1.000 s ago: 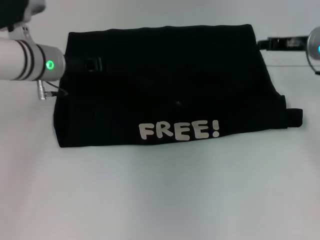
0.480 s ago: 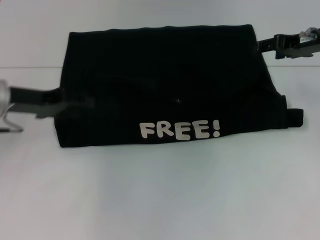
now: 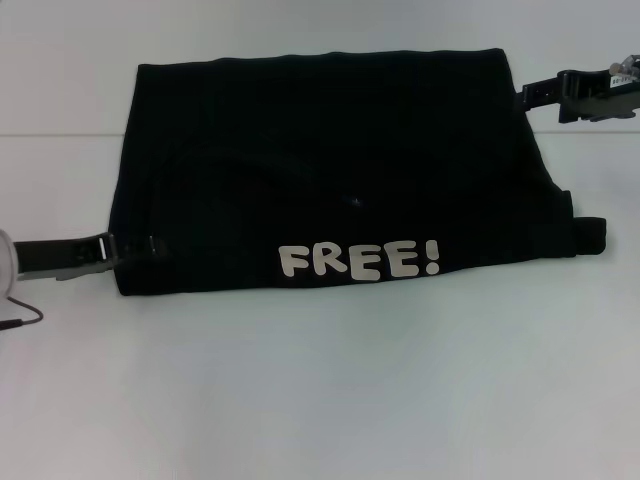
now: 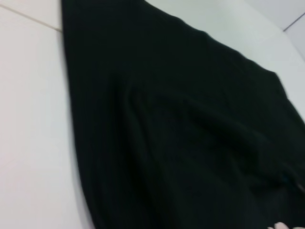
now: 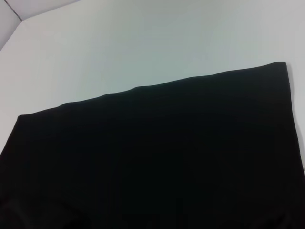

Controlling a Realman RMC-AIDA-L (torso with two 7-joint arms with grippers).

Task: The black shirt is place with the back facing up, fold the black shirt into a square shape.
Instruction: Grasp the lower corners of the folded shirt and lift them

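Note:
The black shirt (image 3: 330, 170) lies folded into a wide rectangle on the white table, its white "FREE!" lettering (image 3: 358, 261) facing up near the front edge. A small flap of fabric (image 3: 590, 235) sticks out at the shirt's right side. My left gripper (image 3: 140, 246) is low at the shirt's left front edge, its tip over the fabric border. Off the far right corner, just beside the cloth, is my right gripper (image 3: 528, 96). The left wrist view shows rumpled black fabric (image 4: 181, 133). The right wrist view shows a smooth straight shirt edge (image 5: 157, 157).
The white table (image 3: 320, 400) stretches wide in front of the shirt and on both sides. A thin cable (image 3: 25, 320) loops from my left arm at the far left.
My left arm has swung off the shirt's upper left part, toward the front and outward, down to the left front edge. The right gripper drew slightly to the right. The shirt lies unchanged.

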